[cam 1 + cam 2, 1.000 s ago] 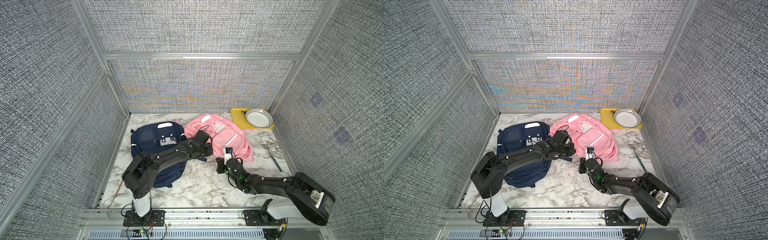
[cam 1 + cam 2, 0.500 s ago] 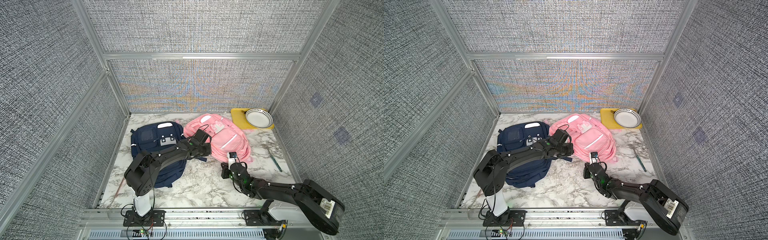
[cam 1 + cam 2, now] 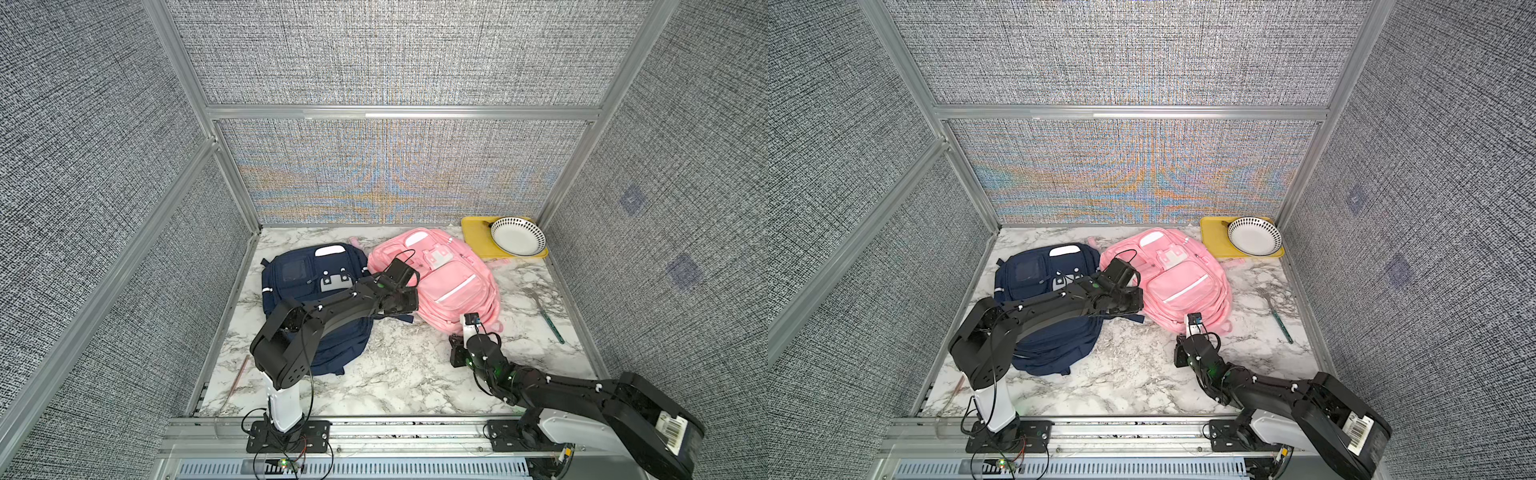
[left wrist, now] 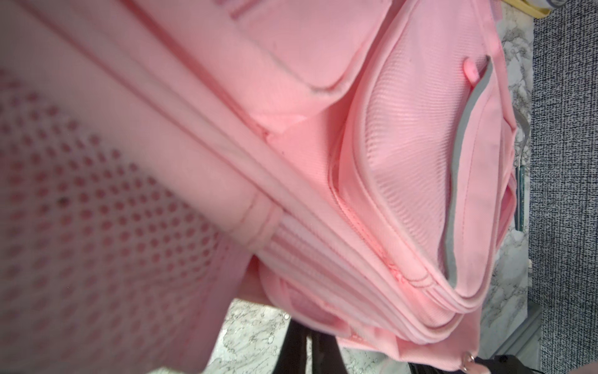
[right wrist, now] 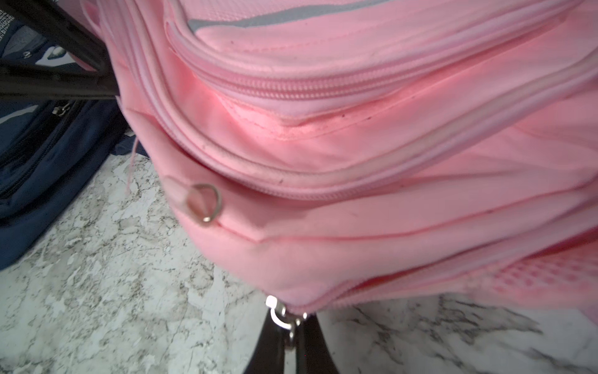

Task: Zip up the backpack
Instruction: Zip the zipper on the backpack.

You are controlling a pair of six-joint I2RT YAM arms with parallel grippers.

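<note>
A pink backpack (image 3: 453,286) (image 3: 1183,282) lies flat at the back middle of the marble table. My left gripper (image 3: 412,300) (image 3: 1139,301) is at its left side, and in the left wrist view this gripper (image 4: 313,338) is shut on a fold of the pink fabric. My right gripper (image 3: 463,334) (image 3: 1185,332) is at the pack's near corner. In the right wrist view it (image 5: 289,343) is shut on a silver zipper pull (image 5: 284,319) at the end of the lowest zipper line. A metal ring (image 5: 204,202) hangs on the fabric above.
A navy backpack (image 3: 299,274) (image 3: 1025,274) lies left of the pink one, under my left arm. At the back right stands a yellow tray (image 3: 473,237) holding a white dotted bowl (image 3: 517,236). A fork (image 3: 544,309) lies at the right edge, a thin stick (image 3: 240,372) at the front left.
My right gripper has drawn back toward the table's front and a little to the right, still at the pink backpack's near corner. The left gripper has barely moved.
</note>
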